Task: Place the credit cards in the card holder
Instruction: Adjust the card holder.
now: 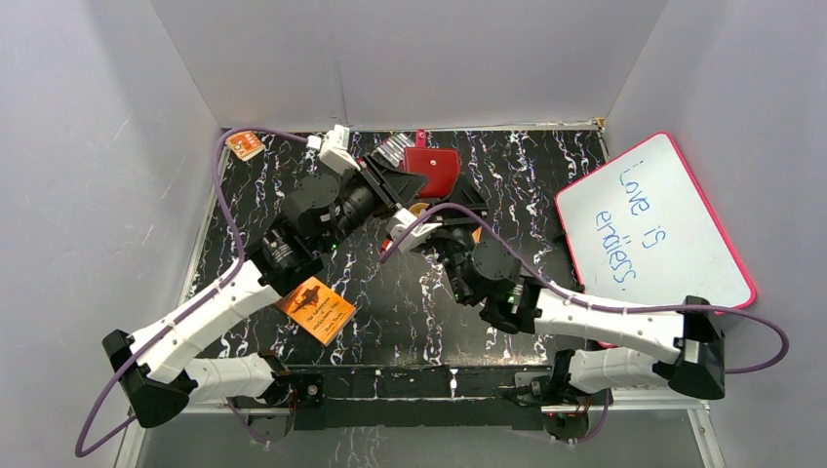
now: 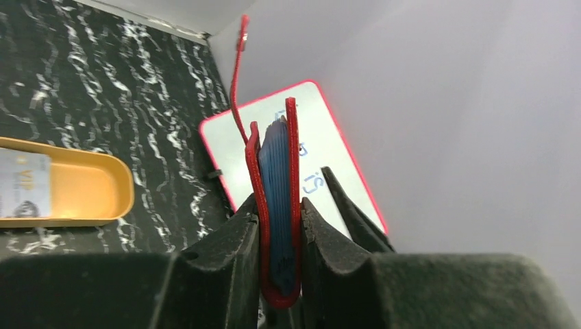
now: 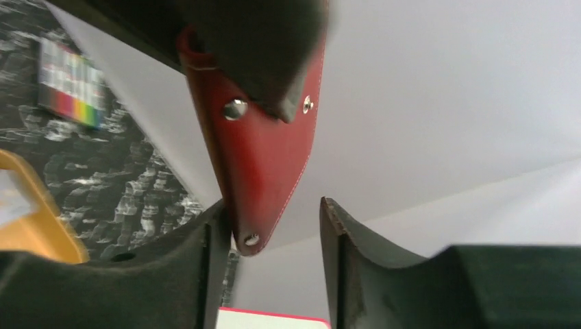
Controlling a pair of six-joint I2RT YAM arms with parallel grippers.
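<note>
My left gripper point(image 2: 277, 202) is shut on the card holder point(image 2: 277, 205), a red fold-over wallet held on edge. Its bluish pockets show between the red covers, and its snap tab point(image 2: 241, 41) sticks up. From above, the left gripper point(image 1: 414, 180) holds the card holder point(image 1: 432, 169) over the back of the table. My right gripper point(image 3: 273, 205) is open just below it. A corner of the card holder point(image 3: 260, 164) hangs between the fingers, close to the left finger point(image 3: 212, 233). One pale credit card point(image 2: 24, 192) lies in the orange tin point(image 2: 89, 192).
A pink-framed whiteboard point(image 1: 653, 224) leans at the right. An orange booklet point(image 1: 315, 309) lies by the left arm. A small orange item point(image 1: 245, 144) sits at the back left corner. A pack of coloured markers point(image 3: 68, 89) lies near the back wall.
</note>
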